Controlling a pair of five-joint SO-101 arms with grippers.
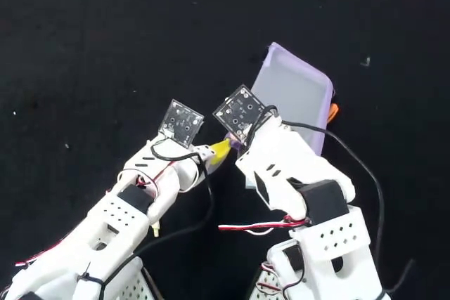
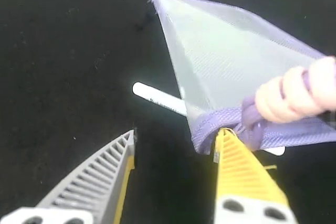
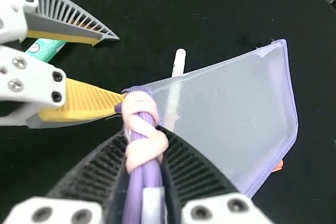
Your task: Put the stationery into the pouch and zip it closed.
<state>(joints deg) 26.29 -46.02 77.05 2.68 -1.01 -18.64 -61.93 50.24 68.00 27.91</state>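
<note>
Here's the right gripper, clamped tight on the purple cord at the pouch's corner, its dark fingers pinched together with a pale pink lump squeezed at the tips. The pouch is see-through mesh with a purple border. It sits near the middle of the black table, just past both arms, and the held corner looks raised. Right beside it comes the left gripper, jaws wide apart. Its yellow finger touches the pouch's purple corner just next to the right gripper's hold, and its grey finger hangs over bare table, well clear of the mesh. A white pen lies on the table and runs under the pouch, one end poking out toward the left gripper's open gap. From the right wrist view, a teal-green stick with a white label shows on the table behind the left gripper's fingers. An orange piece peeks out at the pouch's far edge in the high view. What it is I cannot tell.
</note>
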